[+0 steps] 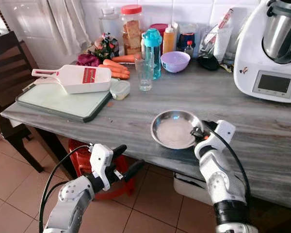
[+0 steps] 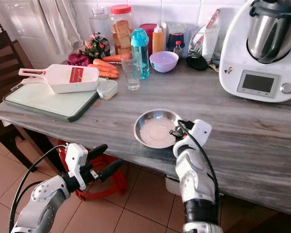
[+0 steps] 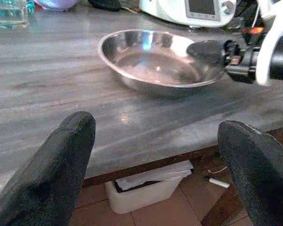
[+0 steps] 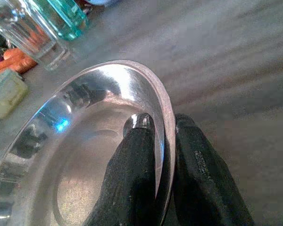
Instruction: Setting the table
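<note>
Grey wood-grain counter [image 1: 242, 116] runs before me, white tiles behind it and terracotta floor tiles below. Near its front edge sits a shallow steel bowl [image 1: 174, 128]. My right claw [image 4: 162, 141] pinches that bowl's rim, one finger inside and one outside against the metal. My left claw [image 1: 123, 162] hovers at the counter's front edge, fingers spread wide and holding nothing. Further back stand a clear glass [image 1: 145, 74] beside a teal bottle [image 1: 153, 51], and a lilac bowl [image 1: 175, 61]. To my left a cutting board [image 1: 63, 101] carries a white slicer [image 1: 77, 78], with carrots [image 1: 117, 69] behind it. A white kitchen machine [image 1: 271, 48] stands at my right.
</note>
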Tool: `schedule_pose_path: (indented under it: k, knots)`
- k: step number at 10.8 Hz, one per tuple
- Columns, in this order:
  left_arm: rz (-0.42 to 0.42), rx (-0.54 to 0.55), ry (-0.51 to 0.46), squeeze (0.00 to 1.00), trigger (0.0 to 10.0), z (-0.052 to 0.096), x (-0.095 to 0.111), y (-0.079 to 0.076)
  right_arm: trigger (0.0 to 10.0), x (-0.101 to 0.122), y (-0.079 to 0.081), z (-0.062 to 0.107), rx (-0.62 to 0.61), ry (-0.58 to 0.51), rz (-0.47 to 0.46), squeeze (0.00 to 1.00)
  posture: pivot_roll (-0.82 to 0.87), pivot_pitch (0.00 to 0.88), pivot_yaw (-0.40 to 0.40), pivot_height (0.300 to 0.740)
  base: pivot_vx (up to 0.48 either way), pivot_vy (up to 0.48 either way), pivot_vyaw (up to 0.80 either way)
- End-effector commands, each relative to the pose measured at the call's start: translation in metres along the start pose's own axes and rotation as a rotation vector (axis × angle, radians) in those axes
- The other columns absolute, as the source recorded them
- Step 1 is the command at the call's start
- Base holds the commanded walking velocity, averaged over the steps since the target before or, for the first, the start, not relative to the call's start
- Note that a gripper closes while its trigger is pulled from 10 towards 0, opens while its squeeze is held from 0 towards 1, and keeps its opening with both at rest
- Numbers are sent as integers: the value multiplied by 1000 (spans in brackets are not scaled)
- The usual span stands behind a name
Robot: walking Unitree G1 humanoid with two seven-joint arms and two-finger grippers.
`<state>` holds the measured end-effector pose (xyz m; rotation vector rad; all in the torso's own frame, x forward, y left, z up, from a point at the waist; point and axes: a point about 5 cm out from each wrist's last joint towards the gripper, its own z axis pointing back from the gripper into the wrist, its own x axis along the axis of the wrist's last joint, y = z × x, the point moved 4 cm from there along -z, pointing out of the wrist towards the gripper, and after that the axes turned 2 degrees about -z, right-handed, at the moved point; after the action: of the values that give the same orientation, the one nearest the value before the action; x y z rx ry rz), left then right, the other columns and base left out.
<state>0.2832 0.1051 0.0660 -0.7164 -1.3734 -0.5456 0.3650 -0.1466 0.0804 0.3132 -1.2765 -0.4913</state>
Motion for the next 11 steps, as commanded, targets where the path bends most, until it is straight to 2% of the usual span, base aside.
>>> schedule_pose_path:
  k: [1, 3, 4, 5, 6, 8, 11]
  knots:
    - [-17, -24, -3, 0, 10000, -2, 4, 1, 10000, 2, 8, -4, 3, -2, -26, 0, 2, 0, 65, 740, 0, 0, 0]
    - [-21, -28, -4, 0, 10000, -3, 6, 0, 10000, -7, 11, -5, 9, 32, -9, 0, 2, 0, 67, 740, 0, 0, 0]
    - [-21, -28, -6, 0, 10000, -5, 7, 0, 10000, -12, 10, -5, 10, 47, -10, 90, 2, 0, 67, 740, 0, 0, 0]
    - [-21, -28, -9, 0, 10000, -7, 8, 0, 10000, -14, 10, -5, 12, 54, -13, 584, 0, 0, 67, 740, 0, 0, 0]
    - [-17, -26, -15, 0, 10000, -10, 9, 0, 10000, -15, 8, -5, 12, 53, -14, 1000, 0, 0, 67, 740, 0, 0, 0]
    - [-6, -25, -21, 0, 10000, -13, 10, -2, 10000, -12, 5, -6, 5, 40, -7, 1000, -3, 0, 68, 740, 0, 0, 0]
    - [-6, -24, -24, 0, 10000, -13, 11, -2, 10000, -7, 9, -7, 22, 14, -16, 1000, -3, 0, 68, 740, 0, 0, 0]
